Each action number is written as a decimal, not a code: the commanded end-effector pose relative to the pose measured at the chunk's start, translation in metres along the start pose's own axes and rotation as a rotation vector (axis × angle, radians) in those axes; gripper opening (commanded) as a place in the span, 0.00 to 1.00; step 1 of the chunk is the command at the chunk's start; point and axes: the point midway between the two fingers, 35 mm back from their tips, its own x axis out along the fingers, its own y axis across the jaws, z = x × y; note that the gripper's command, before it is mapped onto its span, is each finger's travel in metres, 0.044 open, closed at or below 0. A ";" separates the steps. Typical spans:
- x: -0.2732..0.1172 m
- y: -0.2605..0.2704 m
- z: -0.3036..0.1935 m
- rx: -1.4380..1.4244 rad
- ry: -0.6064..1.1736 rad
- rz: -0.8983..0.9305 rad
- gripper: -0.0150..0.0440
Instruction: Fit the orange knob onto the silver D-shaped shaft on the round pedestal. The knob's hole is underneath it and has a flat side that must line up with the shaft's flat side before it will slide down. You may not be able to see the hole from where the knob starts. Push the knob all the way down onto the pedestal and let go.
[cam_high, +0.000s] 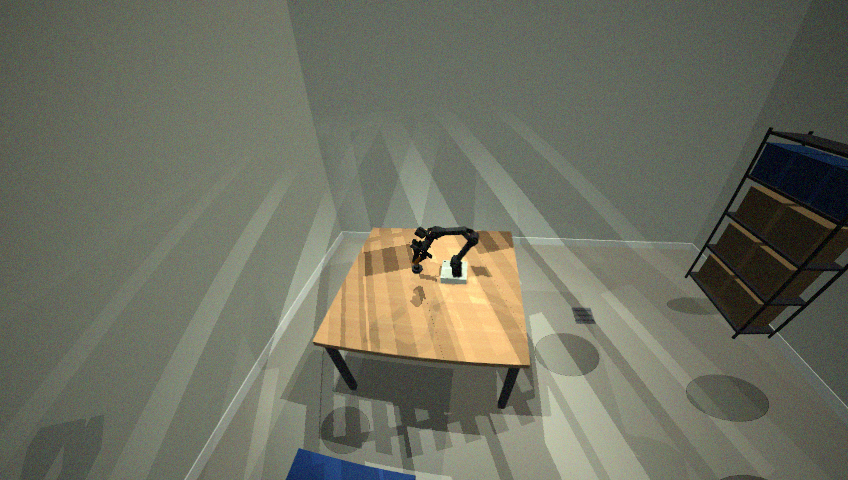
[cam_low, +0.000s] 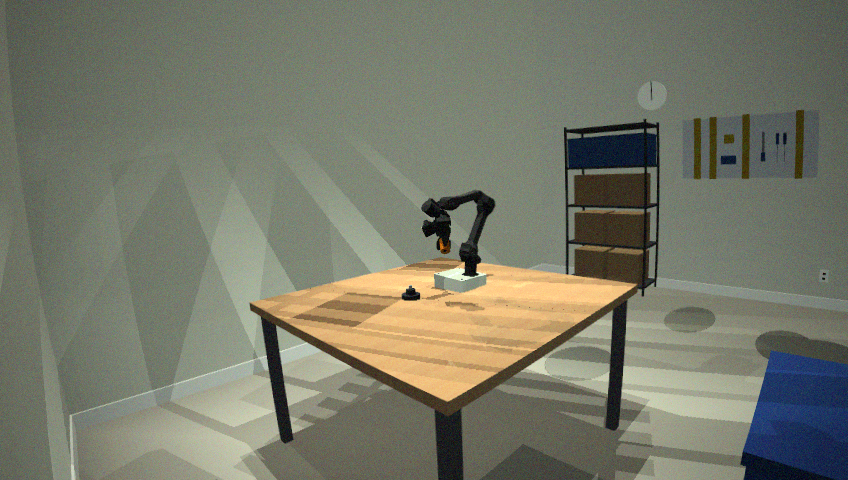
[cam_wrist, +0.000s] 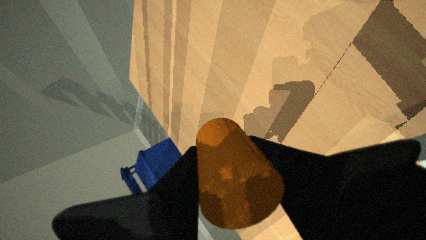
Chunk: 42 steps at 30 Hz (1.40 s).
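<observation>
The orange knob (cam_low: 444, 246) (cam_wrist: 237, 182) is held between the fingers of my gripper (cam_low: 442, 241) (cam_wrist: 223, 143), which is shut on it. Gripper and knob hang tilted in the air above the table, apart from the pedestal. The dark round pedestal (cam_high: 417, 269) (cam_low: 410, 295) stands upright on the table, left of the arm's base in the top and exterior views. Its small shaft (cam_low: 410, 287) points up; its flat side is too small to make out. The wrist view does not show the pedestal. The knob's hole cannot be made out in any view.
The wooden table (cam_high: 416, 333) (cam_low: 452, 356) carries the arm's white base block (cam_high: 446, 278) (cam_low: 450, 283) close to the pedestal. Striped shadows cross the table top. A shelf rack (cam_high: 728, 215) (cam_low: 612, 206) and a blue object (cam_high: 345, 466) (cam_low: 797, 404) (cam_wrist: 159, 162) stand away from the table.
</observation>
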 end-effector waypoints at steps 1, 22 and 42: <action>-0.011 0.006 0.000 -0.018 -0.002 0.098 0.25; -0.009 0.000 0.001 -0.015 -0.002 0.195 0.25; -0.009 0.000 0.001 -0.015 -0.002 0.195 0.25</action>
